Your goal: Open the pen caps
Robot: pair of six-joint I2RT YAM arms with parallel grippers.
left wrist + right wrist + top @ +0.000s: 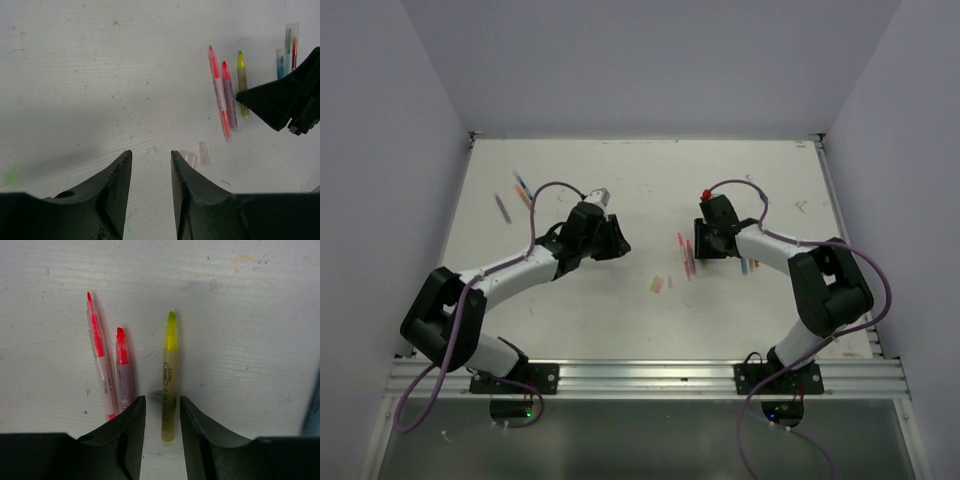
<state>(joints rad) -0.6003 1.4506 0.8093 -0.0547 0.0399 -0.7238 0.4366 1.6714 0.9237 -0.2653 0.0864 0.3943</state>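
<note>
Three uncapped pens lie side by side on the white table: a long pink pen (100,360), a shorter red pen (123,370) and a yellow pen (169,375). My right gripper (162,400) is open and low over the table. The yellow pen's rear end lies between its fingers and is not gripped. My left gripper (150,155) is open and empty. Two pale pink pen caps (203,153) lie loose just right of its right finger. The left wrist view also shows the three pens (229,95) and the right gripper (280,102). In the top view the pens (685,255) lie between both grippers.
Capped pens in clear sleeves (288,47) lie beyond the right gripper. More pens lie at the far left (520,185) and beside the right arm (750,265). The loose caps (660,285) sit at mid-table. White walls enclose the table.
</note>
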